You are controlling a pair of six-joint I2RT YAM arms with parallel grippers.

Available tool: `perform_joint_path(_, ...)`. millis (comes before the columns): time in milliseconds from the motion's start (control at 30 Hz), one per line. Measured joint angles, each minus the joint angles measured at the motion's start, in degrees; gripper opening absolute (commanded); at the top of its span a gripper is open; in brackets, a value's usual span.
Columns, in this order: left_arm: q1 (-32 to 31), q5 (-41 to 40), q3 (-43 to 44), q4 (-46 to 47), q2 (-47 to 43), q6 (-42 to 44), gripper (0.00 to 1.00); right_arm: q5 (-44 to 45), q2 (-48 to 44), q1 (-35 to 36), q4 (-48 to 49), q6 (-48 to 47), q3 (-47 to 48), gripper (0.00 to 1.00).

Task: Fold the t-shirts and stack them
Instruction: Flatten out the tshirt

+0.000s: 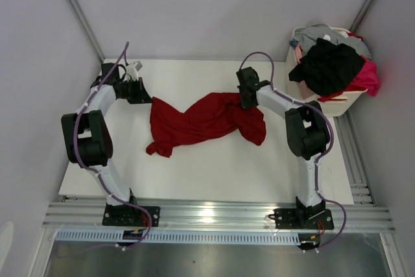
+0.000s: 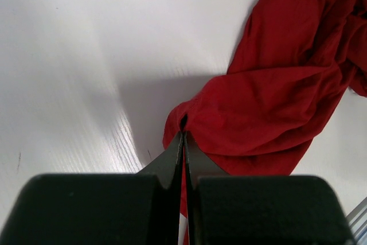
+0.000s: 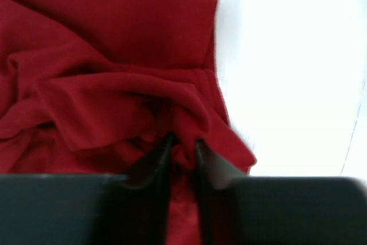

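Note:
A dark red t-shirt (image 1: 201, 121) lies crumpled and stretched across the middle of the white table (image 1: 214, 173). My left gripper (image 1: 148, 99) is at its upper left corner, and in the left wrist view the gripper (image 2: 184, 135) is shut on an edge of the red cloth (image 2: 275, 96). My right gripper (image 1: 247, 102) is at the shirt's right end. In the right wrist view the gripper (image 3: 183, 143) has its jaws nearly together, with a fold of the red cloth (image 3: 103, 73) pinched between them.
A white laundry basket (image 1: 338, 104) stands off the table's back right corner. It holds a black shirt (image 1: 327, 66), a pink one (image 1: 369, 77) and a grey one (image 1: 318, 32). Grey walls stand on both sides, and a metal rail runs along the near edge.

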Motion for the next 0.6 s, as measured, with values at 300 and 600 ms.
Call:
perform_joint_path(300,0.0,0.0,0.2,-1.0,-0.7,-0.2,0.00,2.2,-1.6,-0.5,-4.5,-1.1,2.6,0.00)
perform_joint_path(600,0.0,0.0,19.3,-4.8,-10.7,-0.1,0.00,-9.0,-11.5,-8.2,-5.8,-7.3,25.6,0.00)
